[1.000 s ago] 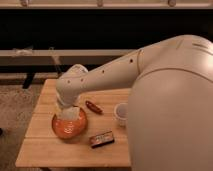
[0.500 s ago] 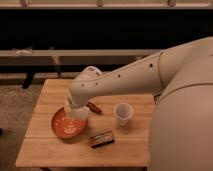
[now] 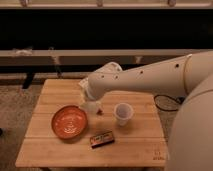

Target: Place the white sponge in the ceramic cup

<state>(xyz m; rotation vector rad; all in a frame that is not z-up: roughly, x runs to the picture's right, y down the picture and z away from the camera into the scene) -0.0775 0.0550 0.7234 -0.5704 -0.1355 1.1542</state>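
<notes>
The gripper (image 3: 90, 106) hangs between a round orange bowl (image 3: 69, 121) and the tapered ceramic cup (image 3: 122, 113); its hold cannot be told.

A single view is supplied. The wooden table (image 3: 135, 146) is seen from above, from the robot's side, with the camera pitched down and forward. The whole tabletop is framed at middle range. The right edge is filled by the robot's body (image 3: 192, 130). The gripper (image 3: 91, 105) is seen near centre, between the orange bowl (image 3: 69, 121) and the ceramic cup (image 3: 122, 113).
</notes>
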